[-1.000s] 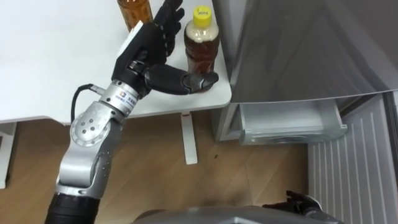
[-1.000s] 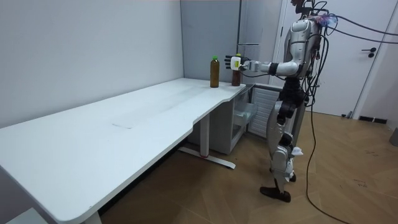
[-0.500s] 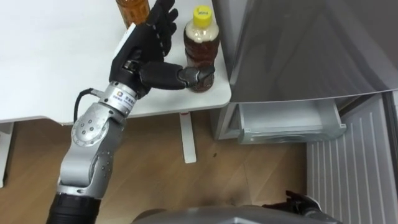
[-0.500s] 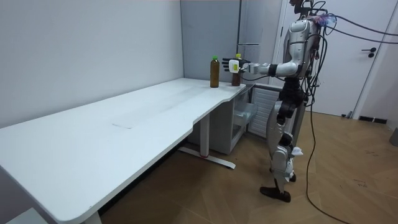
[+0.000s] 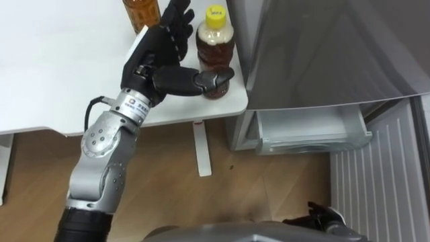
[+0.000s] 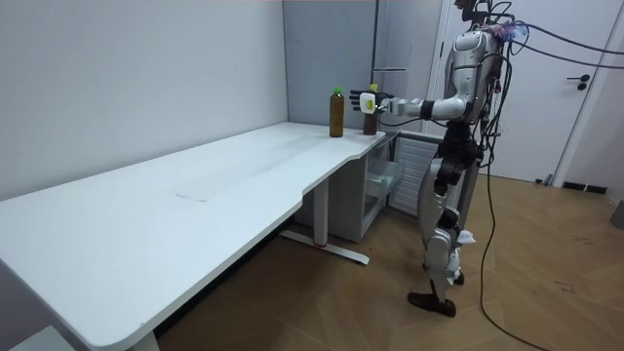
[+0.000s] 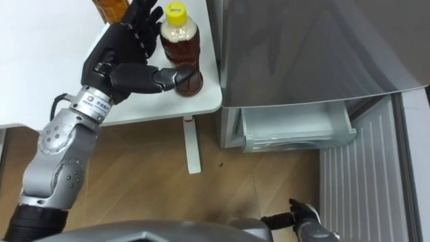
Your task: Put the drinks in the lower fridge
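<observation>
**A:** Where was the yellow-capped bottle [image 5: 213, 48] in relation to the left robot hand [image 5: 158, 59]?

**B:** It stood upright on the white tabletop [image 5: 60, 67], near the corner next to the grey fridge [image 5: 322, 54]. It sat in the gap between the thumb and the fingers [image 5: 176, 23]. The thumb lay across the lower front of the bottle, with its tip near the bottle's right edge, above the base. The fingers rose on the bottle's left side, close against it.

**A:** So the hand had closed on it?

**B:** No. The hand was spread wide with the fingers nearly straight and fanned upward, not curled round the bottle. Only the thumb reached across it.

**A:** How was the arm placed?

**B:** It came in from the lower left with the elbow bent over the wooden floor. The forearm angled up over the tabletop's edge, and the back of the hand faced left. In the room view the robot stood upright at the far end of the tabletop beside the fridge, holding that arm out level towards the bottles.

**A:** What else was nearby?

**B:** A second tea bottle [image 5: 140, 9] stood just behind the fingers. The lower fridge compartment [image 5: 306, 131] was open below the grey door.

**A:** And the right robot hand [image 7: 304, 218]?

**B:** It was low near the robot's body, and I couldn't make out its fingers.
</observation>
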